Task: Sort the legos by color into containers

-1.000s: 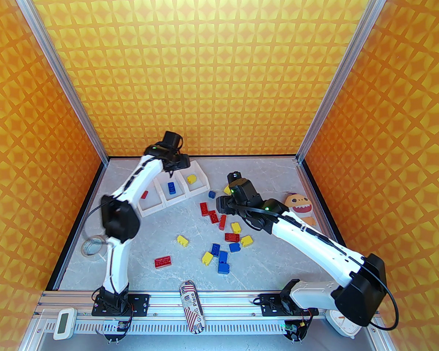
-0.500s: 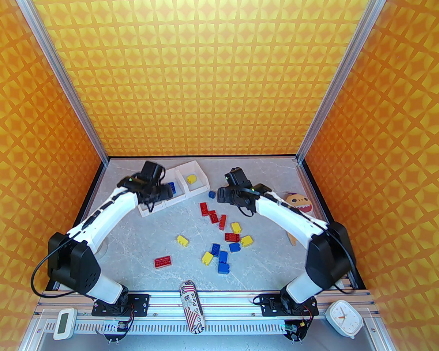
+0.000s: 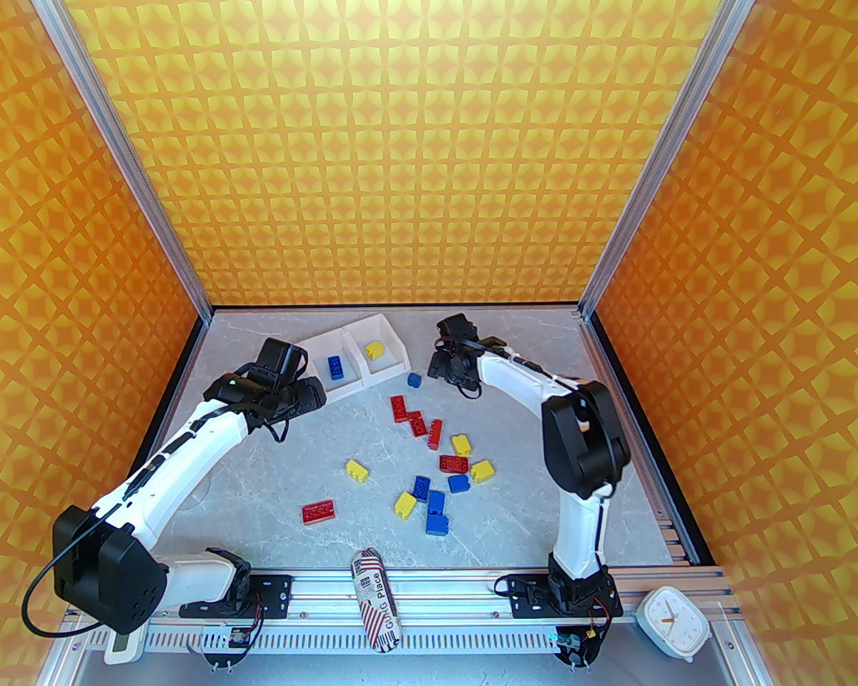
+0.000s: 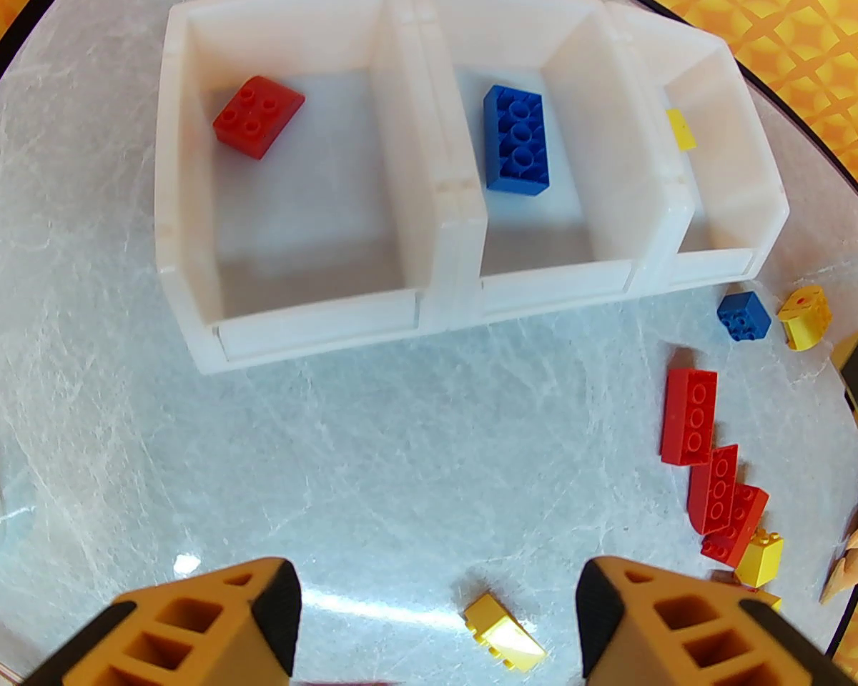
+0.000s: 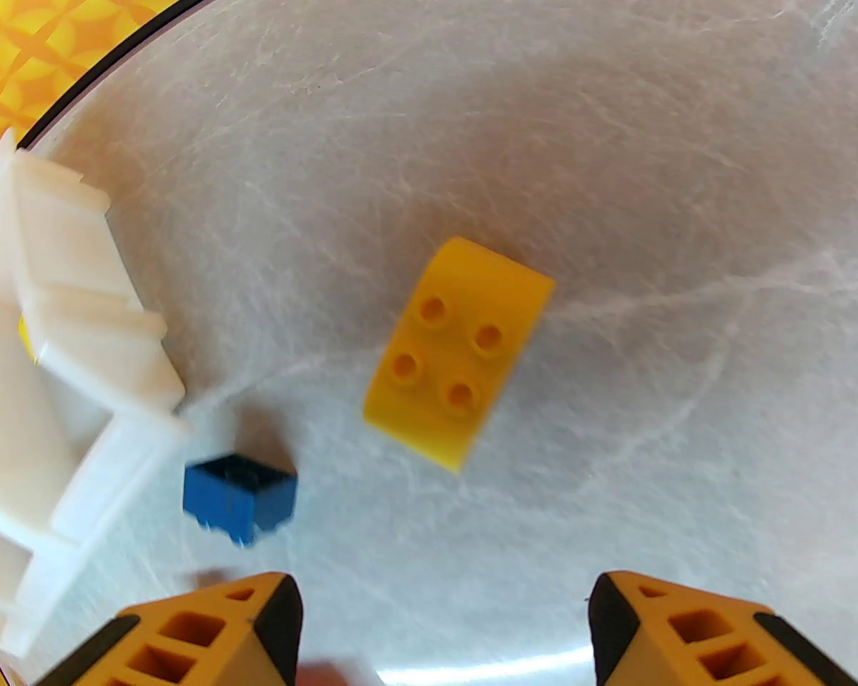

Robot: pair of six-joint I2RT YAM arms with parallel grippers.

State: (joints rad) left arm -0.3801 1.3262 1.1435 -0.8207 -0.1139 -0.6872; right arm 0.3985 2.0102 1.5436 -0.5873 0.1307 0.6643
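While both arms reach out over the grey marbled table [image 3: 272, 497], the left pincer [image 4: 436, 590] hangs above bare table just in front of the containers [image 4: 457, 204], its jaws spread wide with nothing between them. The containers are three white bins joined in one row, set at an angle in the far left part of the table. From the left wrist, the left bin holds one red brick [image 4: 257, 117] with its studs up. The middle bin holds one long blue brick [image 4: 516, 141] with its hollow side up. The right bin shows a sliver of a yellow brick [image 4: 681, 129] behind its wall.

The right pincer [image 5: 443, 601] hovers over the table to the right of the containers, its jaws likewise well apart and empty. Ahead of it a yellow four-stud brick [image 5: 457, 361] lies studs up, clear of both fingers. A small blue brick [image 5: 239, 497], blurred, sits to that brick's left, just beside the corner of the right bin.

The other legos [image 3: 454, 463] lie loose on the middle of the table. A run of red bricks [image 3: 415, 420] sits nearest the containers, with a mixed group of blue and yellow pieces [image 3: 436, 501] closer to the arm bases. A lone yellow piece [image 3: 357, 470] and a lone flat red piece [image 3: 318, 511] lie apart to the left. A striped cylinder [image 3: 375, 601] rests across the front rail, and a white clock [image 3: 674, 622] stands at its right end.
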